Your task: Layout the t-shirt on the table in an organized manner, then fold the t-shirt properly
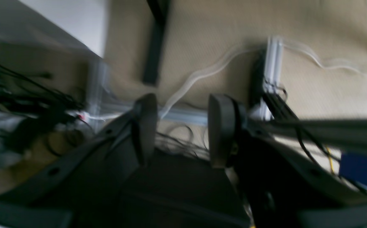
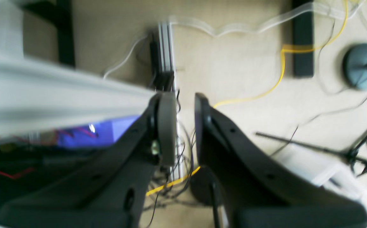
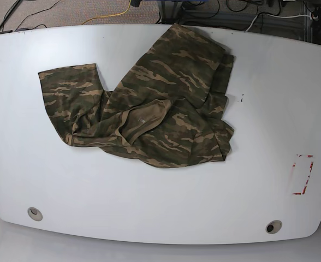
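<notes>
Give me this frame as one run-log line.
phase: pre-layout | t-shirt: crumpled, mid-table, untouched | left claw: open, empty, off table | right claw: open, empty, off table

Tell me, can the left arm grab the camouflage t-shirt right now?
Probably not straight away. The left gripper is open, but its camera shows floor and cables, and neither arm appears over the table. The t-shirt lies uncovered, so nothing blocks it.
</notes>
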